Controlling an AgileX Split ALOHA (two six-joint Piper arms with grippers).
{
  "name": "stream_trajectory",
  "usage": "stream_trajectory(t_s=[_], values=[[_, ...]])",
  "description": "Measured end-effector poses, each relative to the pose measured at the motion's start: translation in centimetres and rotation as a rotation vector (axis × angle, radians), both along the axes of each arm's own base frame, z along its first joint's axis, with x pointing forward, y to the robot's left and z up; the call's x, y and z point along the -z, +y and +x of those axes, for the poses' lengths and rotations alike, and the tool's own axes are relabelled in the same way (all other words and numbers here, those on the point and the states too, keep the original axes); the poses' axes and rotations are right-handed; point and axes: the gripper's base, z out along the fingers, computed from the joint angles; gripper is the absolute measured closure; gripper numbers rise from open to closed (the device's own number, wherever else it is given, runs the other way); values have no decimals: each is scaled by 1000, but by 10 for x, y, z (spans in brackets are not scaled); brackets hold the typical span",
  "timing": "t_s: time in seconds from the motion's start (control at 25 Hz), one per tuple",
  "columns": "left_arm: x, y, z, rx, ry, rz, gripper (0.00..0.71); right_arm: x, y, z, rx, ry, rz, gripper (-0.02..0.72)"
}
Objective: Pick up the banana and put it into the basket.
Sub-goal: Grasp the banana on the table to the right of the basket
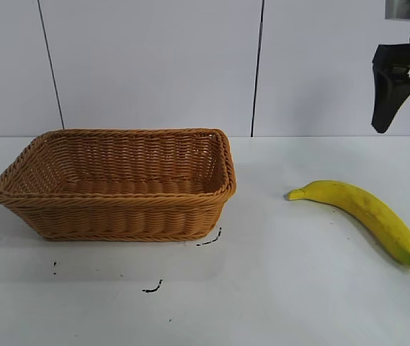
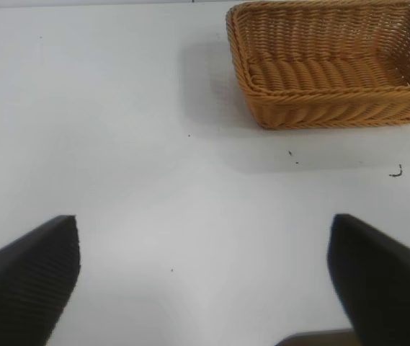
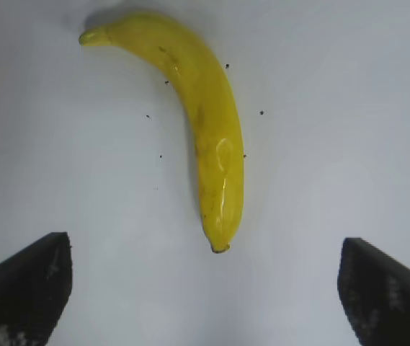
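Banana (image 1: 363, 214) is lying flat on the white table (image 1: 277, 303), out at the right side of the exterior view, well apart from the basket (image 1: 118, 216) and untouched by anything. It is showing a long, smooth, glossy yellow curve with a greenish stem end pointing toward the basket and a darker stub at the other tip, and faint brown specks are running along its skin. From the right wrist view the banana (image 3: 205, 122) is sitting ahead of the right gripper (image 3: 205, 288), whose two dark, wedge-shaped fingers (image 3: 24, 285) are standing wide apart with nothing between them. In the exterior view that right gripper (image 1: 392, 90) is hanging in the air at the upper right, above and behind the fruit, clear of the table. The basket is resting at the left, a shallow rectangular piece of tan-orange wicker with flared woven sides and a thick braided rim, and its inside is showing only bare weave. Small black marks (image 1: 153, 288) are dotting the table just in front of the basket's near corner, and fine dark specks are lying around the banana. The left gripper (image 2: 205, 281) is appearing only in its own wrist view, its ribbed black fingers (image 2: 28, 277) spread apart over bare table, with the basket (image 2: 334, 108) farther off. Nothing is standing between banana and basket.
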Motion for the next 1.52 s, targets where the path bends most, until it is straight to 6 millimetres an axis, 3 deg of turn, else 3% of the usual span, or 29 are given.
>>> stream_trajectory(t_s=[0.24, 0.72, 1.28, 1.52], values=[[0, 0, 0, 0, 0, 0, 17, 18, 20, 11, -108, -47, -60, 13], [0, 0, 0, 0, 0, 0, 17, 48, 14, 16, -41, 38, -133, 13], [0, 0, 0, 0, 0, 0, 17, 109, 9, 29, 0, 93, -119, 13], [0, 0, 0, 0, 0, 0, 17, 125, 10, 29, 28, 119, -106, 13]])
